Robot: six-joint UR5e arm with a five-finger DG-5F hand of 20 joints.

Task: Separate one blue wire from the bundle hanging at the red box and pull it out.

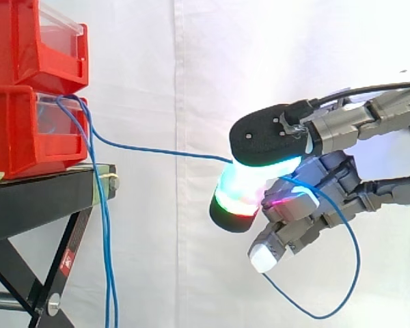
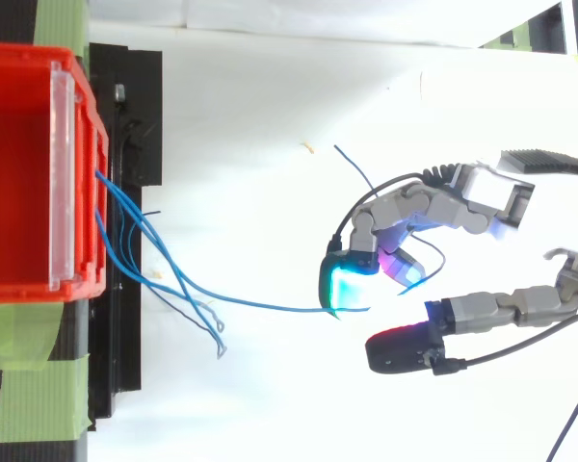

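hand [image 1: 331, 181] pinches one thin blue wire [image 1: 157, 152]. it runs near-level to the red plastic box [image 1: 20, 137]; pull straight away from it.

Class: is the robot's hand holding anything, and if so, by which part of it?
One blue wire, pinched between fingertips of the hand, partway along its length, with a loose tail looping beyond.

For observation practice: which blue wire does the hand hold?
The blue wire stretched sideways from the red box to the hand; the other wires hang down.
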